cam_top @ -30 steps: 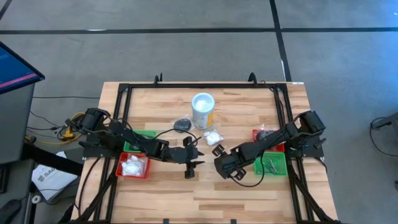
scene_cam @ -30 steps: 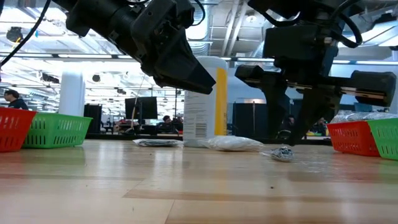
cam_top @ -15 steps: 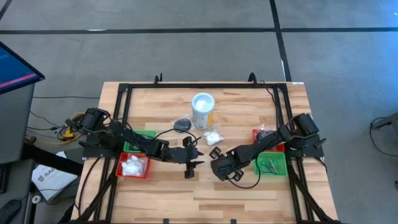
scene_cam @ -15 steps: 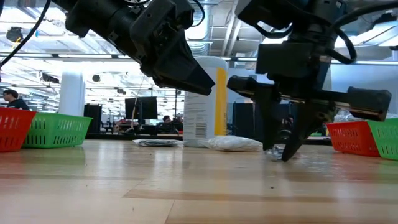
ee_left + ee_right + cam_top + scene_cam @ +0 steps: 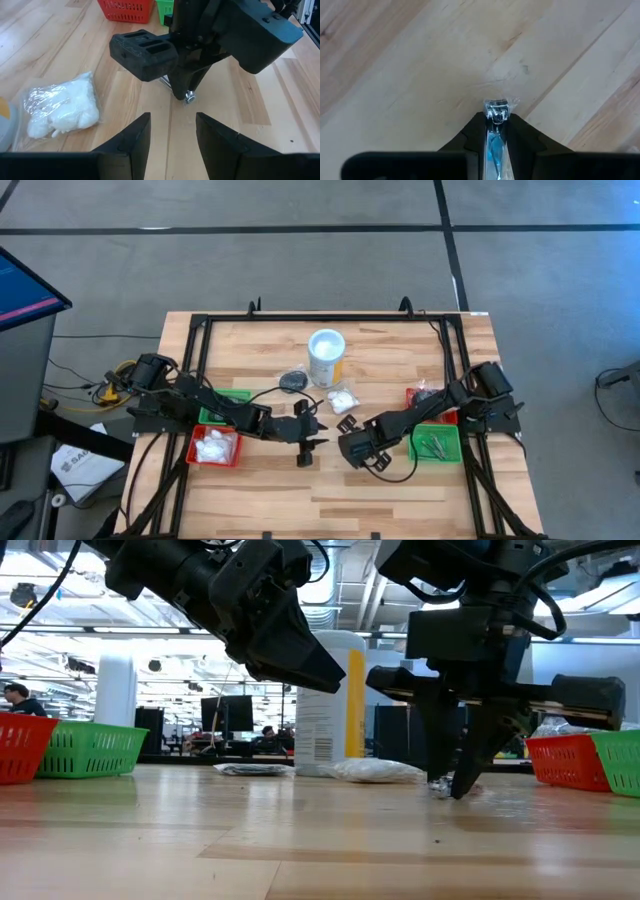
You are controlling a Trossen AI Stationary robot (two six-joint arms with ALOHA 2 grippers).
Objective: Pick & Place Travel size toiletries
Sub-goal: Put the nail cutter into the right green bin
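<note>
My right end effector (image 5: 496, 131) is down at the counter (image 5: 400, 490), its fingers drawn together on a small silvery wrapped toiletry (image 5: 497, 111) that lies on the wood near the middle, just toward the front from the white packet (image 5: 342, 398). I judge this to be the pick step: the grip looks made, but the item is not yet lifted, since in the low view the fingertips sit at the board surface. The next move, as I read it, calls for a straight lift to confirm the hold, then a carry toward the trays on the right side, the green tray (image 5: 436, 445) already holding thin silvery pieces and the red tray (image 5: 414, 396) beside it. My left end effector (image 5: 171, 131) hangs above the counter close by, fingers apart and empty, pointed at the same spot; it is the nearest obstruction, so the lift should go up and away from it. The tall white canister (image 5: 326, 357) stands farther back, with a dark flat pouch (image 5: 292, 381) beside it; both are off the likely path. On the left side a red tray with white packets (image 5: 214, 446) and another green tray (image 5: 222, 412) play no part in this step.
</note>
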